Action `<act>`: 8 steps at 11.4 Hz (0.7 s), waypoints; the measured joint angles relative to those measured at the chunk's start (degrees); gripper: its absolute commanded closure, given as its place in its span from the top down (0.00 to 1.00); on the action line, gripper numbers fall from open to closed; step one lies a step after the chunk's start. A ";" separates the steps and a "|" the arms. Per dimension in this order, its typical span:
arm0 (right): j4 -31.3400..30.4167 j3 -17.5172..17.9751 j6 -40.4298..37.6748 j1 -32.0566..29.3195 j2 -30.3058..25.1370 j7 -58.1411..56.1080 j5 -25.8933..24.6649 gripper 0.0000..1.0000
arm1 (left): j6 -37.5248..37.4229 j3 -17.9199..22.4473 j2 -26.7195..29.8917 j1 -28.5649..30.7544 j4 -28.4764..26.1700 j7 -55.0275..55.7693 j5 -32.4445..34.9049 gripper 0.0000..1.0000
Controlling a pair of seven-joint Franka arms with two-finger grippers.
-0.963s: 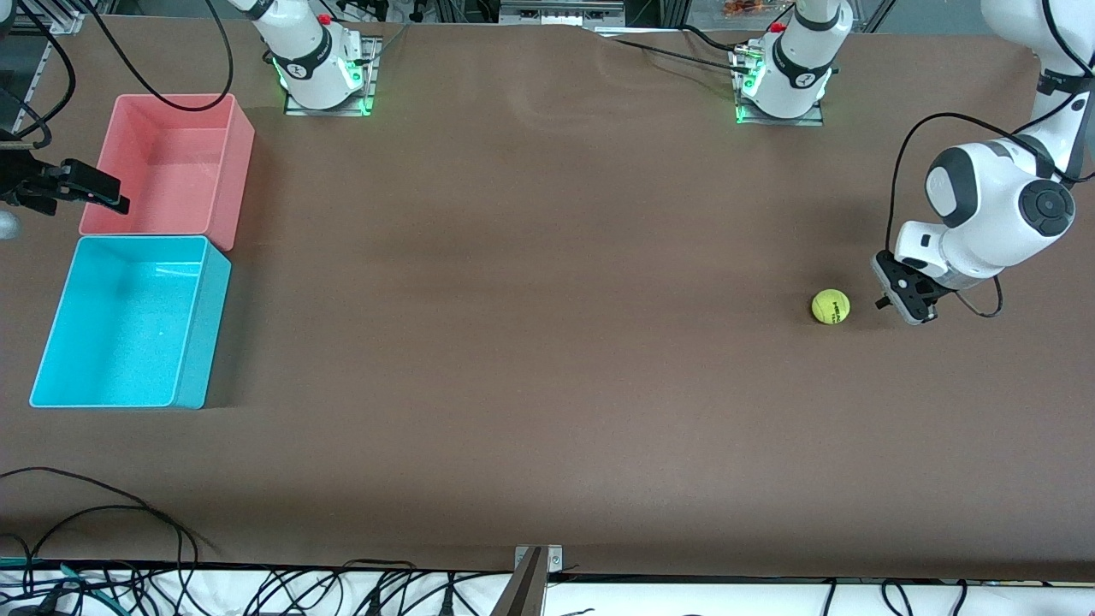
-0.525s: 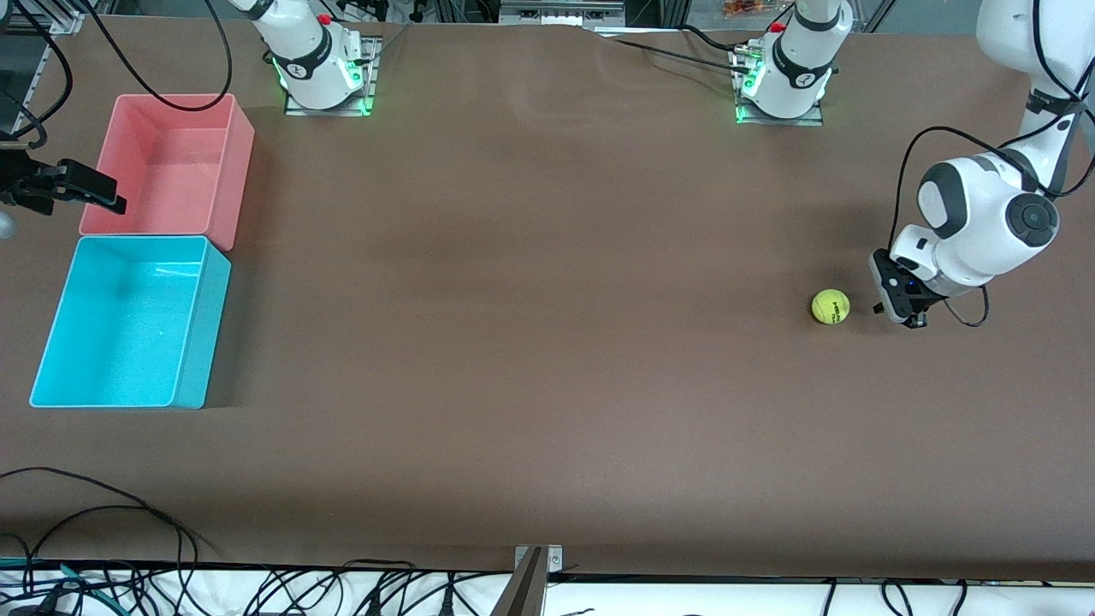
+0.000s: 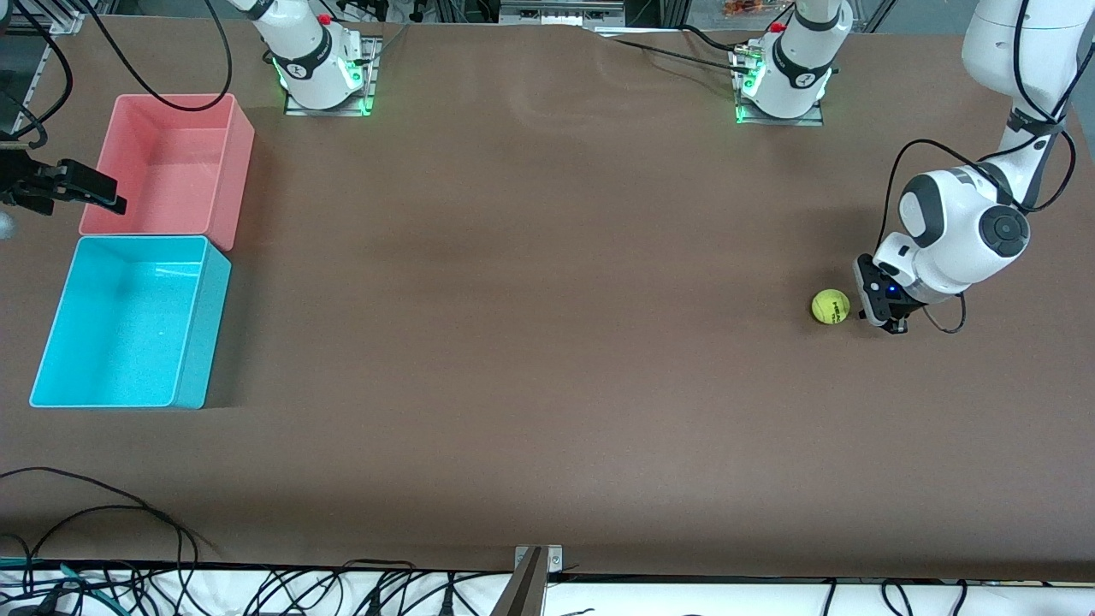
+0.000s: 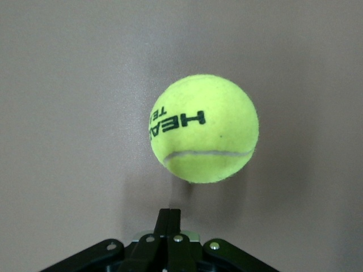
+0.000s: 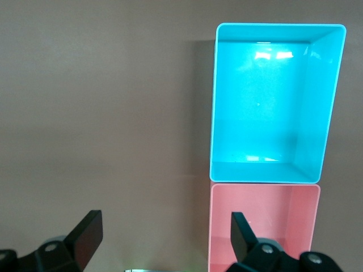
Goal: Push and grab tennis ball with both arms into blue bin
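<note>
The fuzzy yellow-green tennis ball (image 3: pixel 831 306) with black lettering lay on the matte brown counter (image 3: pixel 547 359) toward the left arm's end, well apart from both bins. The left tool (image 3: pixel 890 321) stood low just beside it, a narrow gap between, fingers pressed together and holding nothing. The smooth cyan rectangular plastic bin (image 3: pixel 192 342) sat nearer the front camera, touching the pink bin (image 3: pixel 231 171). The right tool (image 3: pixel 73 186) hung beside the pink bin, fingers spread wide, empty.
</note>
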State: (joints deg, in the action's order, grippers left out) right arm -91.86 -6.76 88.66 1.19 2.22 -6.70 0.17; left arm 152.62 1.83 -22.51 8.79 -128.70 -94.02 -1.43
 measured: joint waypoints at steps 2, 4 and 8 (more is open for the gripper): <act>0.00 0.00 0.30 0.00 0.14 0.00 0.00 1.00 | 0.00 -0.06 -0.12 0.00 0.00 -0.16 0.00 0.00; 0.00 0.00 0.42 0.00 0.35 0.00 0.00 1.00 | 0.54 -1.25 -0.92 -0.01 0.00 -0.12 -1.19 0.00; 0.01 0.05 0.48 0.08 0.47 0.00 0.04 1.00 | 2.39 -8.72 -2.67 -1.97 0.24 14.97 -4.24 0.00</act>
State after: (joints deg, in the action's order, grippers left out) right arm -91.85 -6.71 89.15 1.27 2.70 -6.70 0.21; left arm 155.01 -6.88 -25.18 6.83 -128.46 -79.05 -5.67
